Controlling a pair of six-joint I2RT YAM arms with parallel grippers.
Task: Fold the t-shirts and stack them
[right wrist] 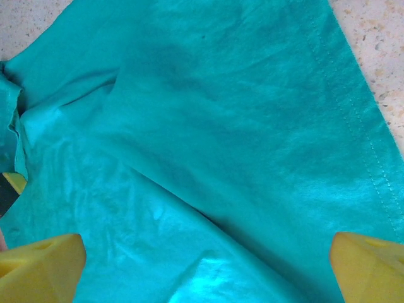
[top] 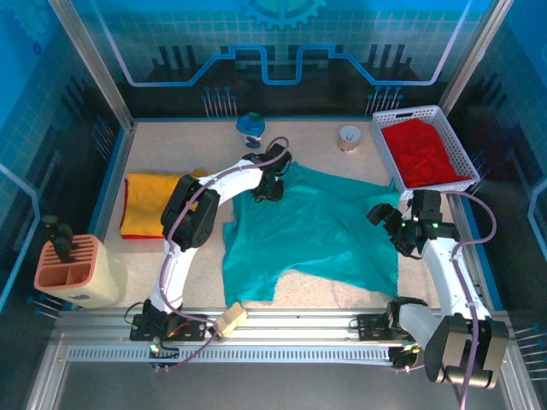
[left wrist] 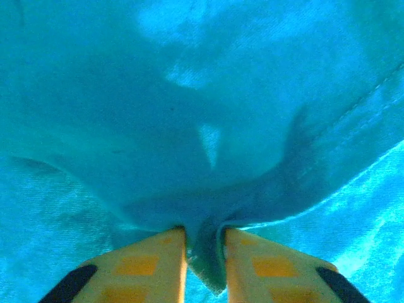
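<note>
The speckled desk carries everything. Across its middle lies the teal t-shirt, spread open but rumpled, its far left corner under the left arm's tip and its right side under the right arm's tip. A stitched hem runs along its edge in the right wrist view, where bare desk shows beyond it.

At the far right corner stands a white slotted basket with the red t-shirt bunched inside. The yellow t-shirt lies folded flat at the desk's left side, only a narrow gap from the teal one and partly behind the left arm.

That arm reaches in over the teal shirt's far left corner. The left jaws are nearly closed there, and a raised fold of teal cloth is pinched between the yellow fingers.

The right arm holds its jaws over the shirt's right part; they are spread wide, each yellow finger at one edge of its wrist view, gripping nothing.

A peach-coloured holder sits off the near left edge. Two small objects, one blue and white and one pale cup-like, stand at the far edge.
</note>
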